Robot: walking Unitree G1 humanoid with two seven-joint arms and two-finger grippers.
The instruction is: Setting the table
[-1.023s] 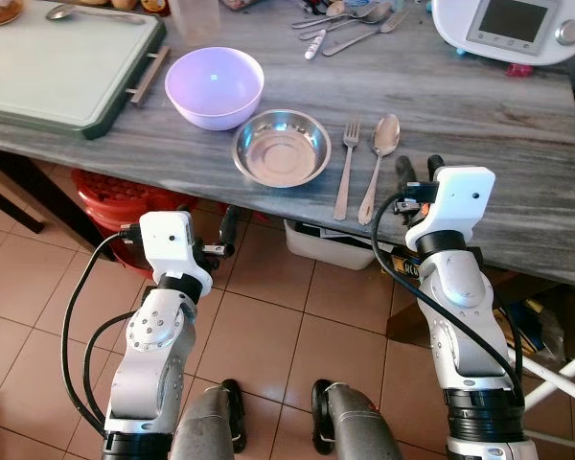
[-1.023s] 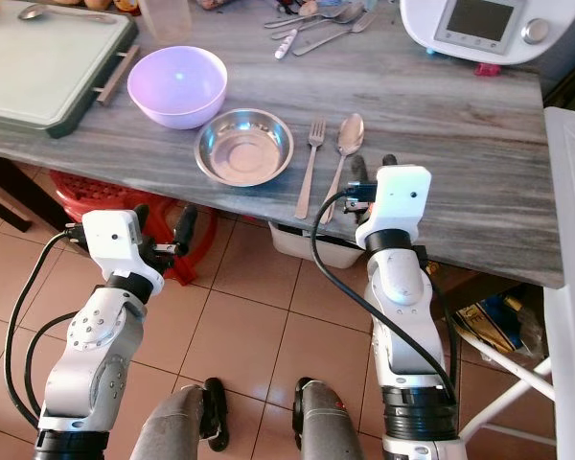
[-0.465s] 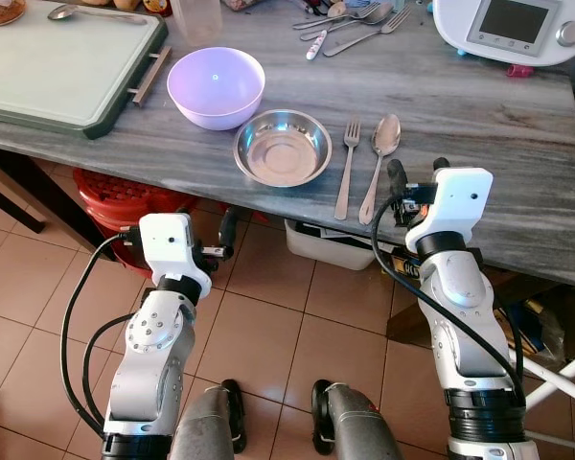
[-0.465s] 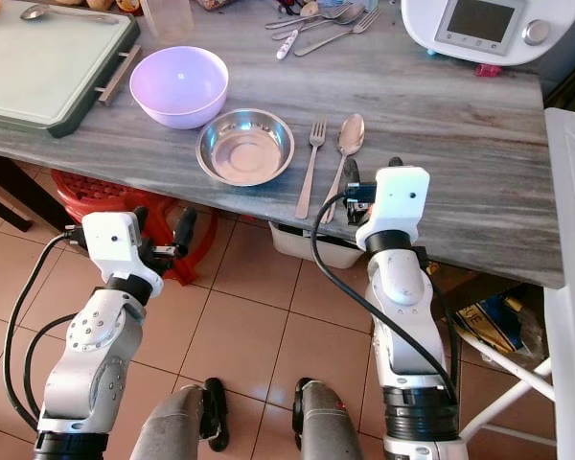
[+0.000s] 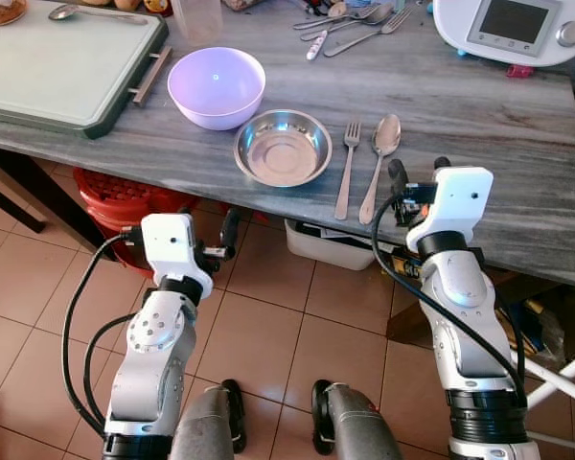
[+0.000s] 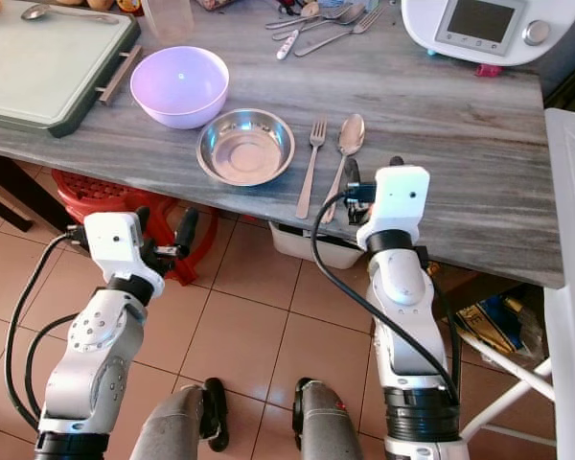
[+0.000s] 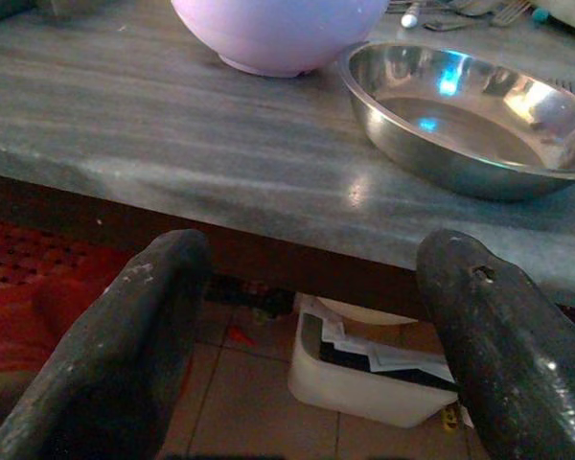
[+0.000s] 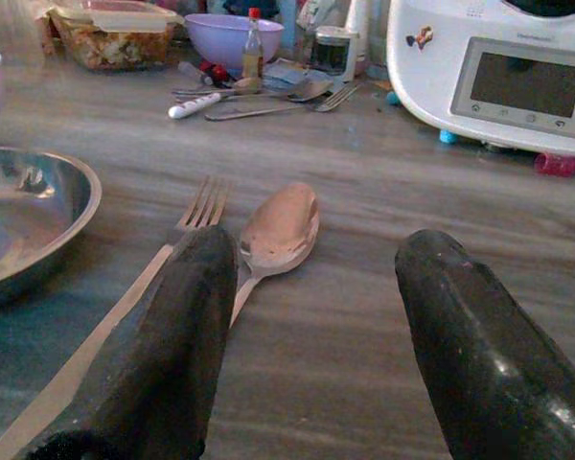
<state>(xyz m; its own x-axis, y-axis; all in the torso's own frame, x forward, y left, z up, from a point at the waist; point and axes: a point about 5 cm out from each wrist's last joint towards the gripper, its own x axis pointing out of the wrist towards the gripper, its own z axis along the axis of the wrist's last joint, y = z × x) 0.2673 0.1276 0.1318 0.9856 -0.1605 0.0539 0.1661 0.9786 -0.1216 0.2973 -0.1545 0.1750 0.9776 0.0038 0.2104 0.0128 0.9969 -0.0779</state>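
Nearest: floor: terracotta tiles (image 5: pixel 268 335) under the robot, with a red basket (image 5: pixel 110 196) and a white tub (image 5: pixel 316 244) tucked beneath the desk.
Left pincer (image 5: pixel 211 230): held about level with the near edge of the desk, in front of the steel bowl; fingers spread wide, holding nothing.
Right pincer (image 5: pixel 414 173): raised level with the near edge of the desk, just beside the spoon's handle end; fingers wide apart, empty.
Desk (image 5: pixel 479 125): grey wood-grain top.
Spoon (image 5: pixel 379 163): lies by the near edge, bowl end pointing to the far side, close alongside the fork.
Fork (image 5: pixel 347 168): parallel to the spoon, between it and the steel bowl, tines away from the robot.
Steel bowl (image 5: pixel 282 148): upright and empty, near the near edge.
Purple bowl (image 5: pixel 216 87): just behind the steel bowl, toward the left, upright.
Green tray (image 5: pixel 62 67): at the desk's left end.
Far edge: a loose heap of cutlery (image 5: pixel 350 24) and, at the far right corner, a white kitchen machine (image 5: pixel 513 29) with a screen.
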